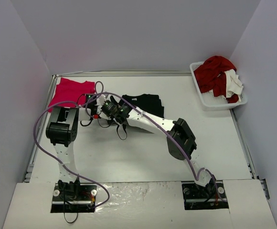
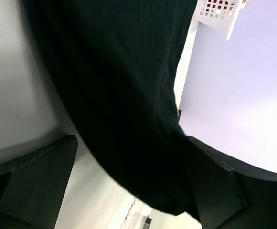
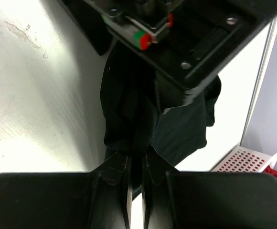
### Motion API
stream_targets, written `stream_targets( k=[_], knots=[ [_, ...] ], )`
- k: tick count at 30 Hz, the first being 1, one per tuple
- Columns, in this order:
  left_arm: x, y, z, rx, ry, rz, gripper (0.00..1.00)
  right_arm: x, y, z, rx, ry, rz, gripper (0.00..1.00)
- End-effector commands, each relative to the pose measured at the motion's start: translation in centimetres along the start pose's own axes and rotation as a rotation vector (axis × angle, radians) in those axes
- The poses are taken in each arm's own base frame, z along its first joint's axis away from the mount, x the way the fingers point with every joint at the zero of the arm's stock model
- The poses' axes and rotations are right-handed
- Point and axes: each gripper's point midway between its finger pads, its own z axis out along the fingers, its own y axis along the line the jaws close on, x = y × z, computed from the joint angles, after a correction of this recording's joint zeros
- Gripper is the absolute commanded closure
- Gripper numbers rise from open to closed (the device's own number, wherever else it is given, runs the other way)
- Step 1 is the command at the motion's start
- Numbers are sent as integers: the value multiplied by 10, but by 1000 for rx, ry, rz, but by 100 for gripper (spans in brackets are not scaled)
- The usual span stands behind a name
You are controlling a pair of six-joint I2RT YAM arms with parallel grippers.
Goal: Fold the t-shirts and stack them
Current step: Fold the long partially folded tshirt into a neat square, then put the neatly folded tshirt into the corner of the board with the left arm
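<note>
The black t-shirt [image 1: 145,101] is plain black; the pink-red t-shirt [image 1: 71,89] is a solid bright pink-red. The bench [image 1: 129,157] is white. The basket [image 1: 208,102] is white with a grid of holes, its cloth [image 1: 217,71] red and white

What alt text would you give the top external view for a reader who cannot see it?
Both arms reach across the table, left gripper and right gripper meeting at the left edge of a bunched black t-shirt. A pink-red t-shirt lies flat in the far left corner; a white basket of clothes sits far right.
</note>
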Motion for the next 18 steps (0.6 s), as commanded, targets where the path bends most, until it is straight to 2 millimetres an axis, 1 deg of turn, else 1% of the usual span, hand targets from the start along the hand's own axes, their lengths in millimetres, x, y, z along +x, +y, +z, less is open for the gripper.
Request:
stream_targets(
  k=[1,6,10,12,13,14,16,17,18],
  knots=[
    [-12,-7,12,16,-29,13,6,0,-11,-10,26,11,-2,100],
    [-15,-10,16,9,-30,59,6,0,-7,-7,19,15,-8,100],
    [-8,-7,20,-23,11,65,6,-1,-6,-5,18,16,-8,100],
    [-9,-4,21,-26,18,80,0,-1,-3,-4,13,19,-12,100],
    [-8,-5,22,-23,24,74,9,-2,-3,-4,14,19,-15,100],
    [-7,-4,23,-21,27,70,15,-2,-1,-4,11,20,-16,100],
    [-7,-2,25,-19,34,58,21,-3,-2,-5,12,18,-17,100],
    [-6,1,27,-24,40,48,33,-3,1,-4,8,19,-21,100],
    [-5,2,28,-22,43,45,41,-4,0,-4,10,17,-20,100]
  ],
)
